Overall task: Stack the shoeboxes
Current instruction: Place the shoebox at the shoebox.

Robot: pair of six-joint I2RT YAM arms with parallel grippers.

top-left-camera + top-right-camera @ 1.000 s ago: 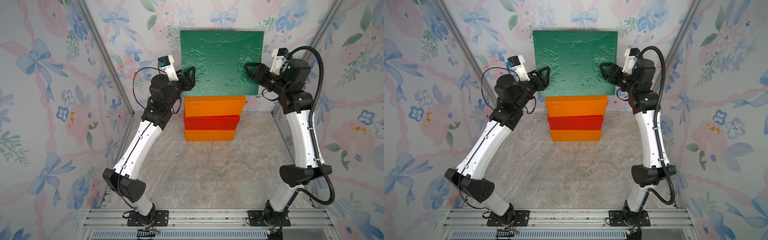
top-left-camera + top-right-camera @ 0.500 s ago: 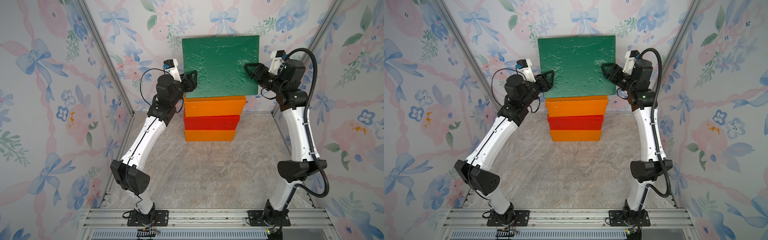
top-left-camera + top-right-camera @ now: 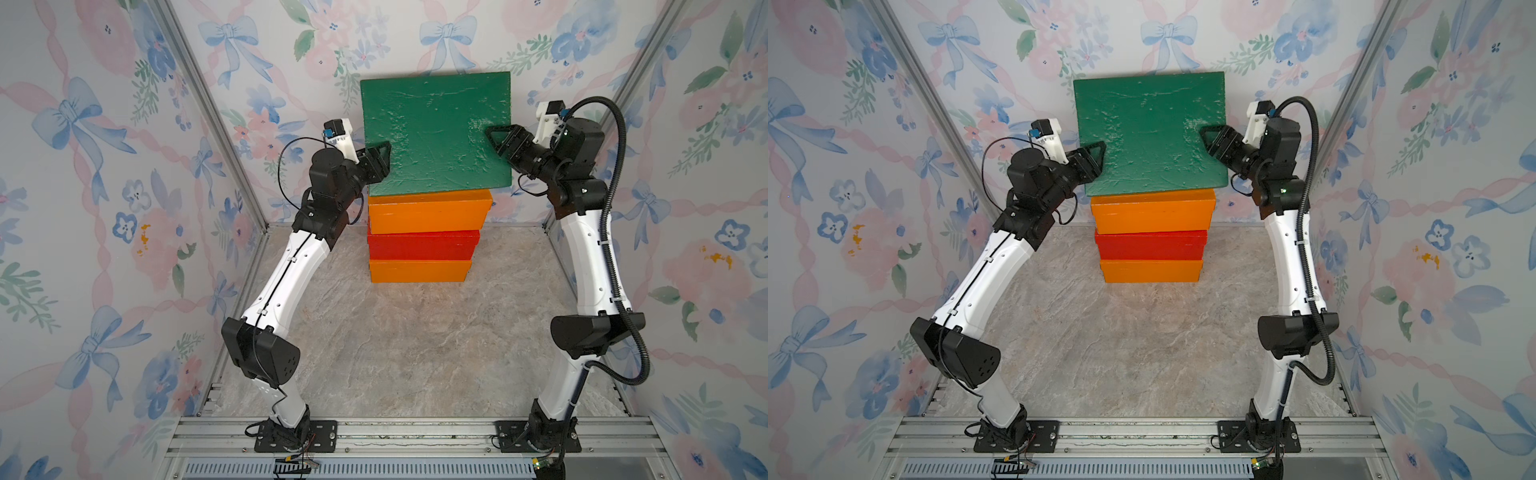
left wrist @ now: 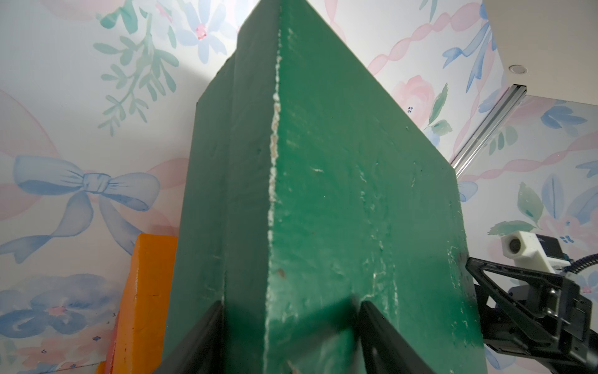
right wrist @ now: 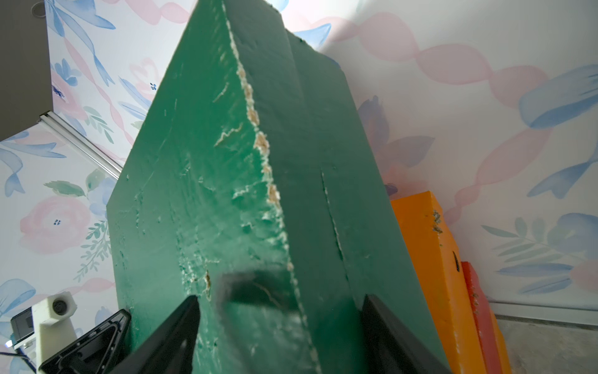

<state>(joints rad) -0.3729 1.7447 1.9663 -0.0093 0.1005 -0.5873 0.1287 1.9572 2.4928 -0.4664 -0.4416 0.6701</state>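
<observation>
A dark green shoebox [image 3: 432, 133] [image 3: 1150, 133] hangs level over a stack of three shoeboxes at the back wall: an orange one [image 3: 428, 214] on top, a red one [image 3: 422, 245] in the middle, an orange one [image 3: 417, 270] at the bottom. My left gripper [image 3: 384, 162] [image 4: 291, 304] is shut on the green box's left edge. My right gripper [image 3: 492, 143] [image 5: 280, 298] is shut on its right edge. In the wrist views the green box [image 4: 323, 194] [image 5: 226, 194] sits close beside the top orange box [image 4: 145, 291] [image 5: 430, 259]. I cannot tell whether they touch.
Floral walls close in behind and on both sides, with slanted metal posts [image 3: 216, 124] [image 3: 640, 62] at the back corners. The marble floor [image 3: 415, 353] stretches from the stack to the metal rail [image 3: 415, 436] that carries both arm bases.
Both arms have carried the green box lower and a little further back over the stack. The grips on its two edges have not changed.
</observation>
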